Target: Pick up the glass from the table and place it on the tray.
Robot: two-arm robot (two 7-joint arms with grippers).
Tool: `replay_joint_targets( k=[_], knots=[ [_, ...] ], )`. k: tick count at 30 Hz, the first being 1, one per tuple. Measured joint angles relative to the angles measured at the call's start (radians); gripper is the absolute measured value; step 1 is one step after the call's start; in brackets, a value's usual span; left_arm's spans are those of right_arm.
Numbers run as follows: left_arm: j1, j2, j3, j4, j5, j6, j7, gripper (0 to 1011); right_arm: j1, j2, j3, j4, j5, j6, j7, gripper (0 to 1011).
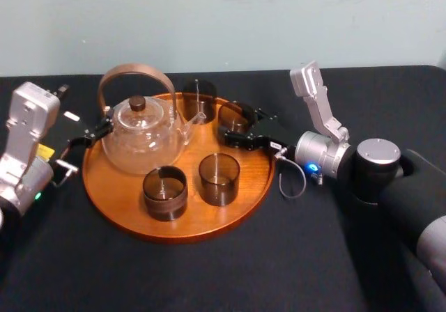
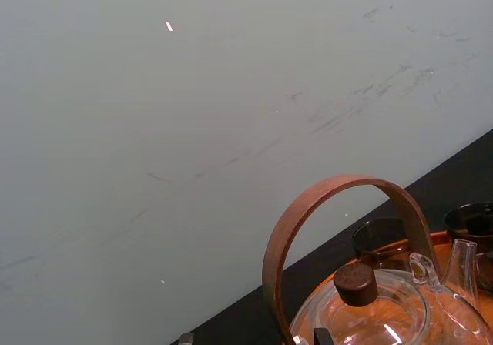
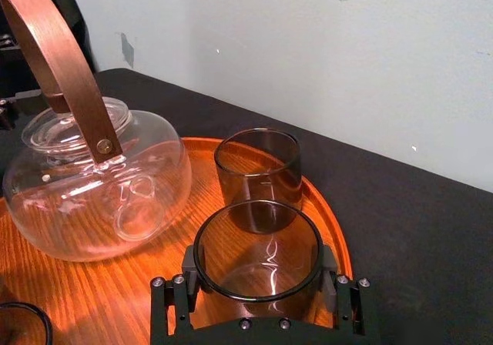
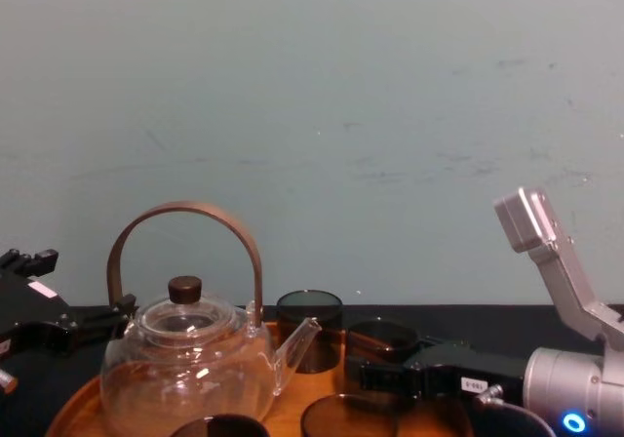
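Glass (image 3: 258, 256), dark-tinted and straight-sided, sat clamped between the two black fingers of the right gripper (image 1: 238, 122), off to the right of the teapot (image 1: 143, 134) and just inside the raised rim of the tray (image 1: 174, 234). Whether its base touched the wood I could not tell. A second tinted glass (image 1: 199, 92) stood just behind the teapot's spout, close beside the held one. Two more stood in front of the teapot, one (image 1: 165, 192) nearly straight ahead of it and the other (image 1: 219, 178) a little further right. The teapot itself, clear with a bent wooden handle and a dark knob on its lid, stood on the tray's left half. The left gripper (image 1: 90, 135) hung just left of the teapot at the tray's edge, fingers apart and holding nothing. Around the tray lay the black table (image 1: 293, 256).
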Motion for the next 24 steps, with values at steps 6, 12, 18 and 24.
replay_joint_targets(
  k=[6, 12, 18, 24],
  knots=[
    [0.0, 0.0, 0.0, 0.0, 0.0, 0.0, 0.0, 1009, 0.002, -0.004, 0.005, 0.011, -0.007, -0.004, 0.002, 905],
    [0.0, 0.0, 0.0, 0.0, 0.0, 0.0, 0.0, 1010, 0.008, -0.01, 0.01, 0.032, -0.012, -0.011, 0.007, 905],
    [0.0, 0.0, 0.0, 0.0, 0.0, 0.0, 0.0, 1010, 0.021, -0.021, 0.016, 0.067, -0.016, -0.027, 0.015, 906],
    [0.0, 0.0, 0.0, 0.0, 0.0, 0.0, 0.0, 1009, 0.029, -0.028, 0.023, 0.089, -0.018, -0.035, 0.024, 906]
  ],
)
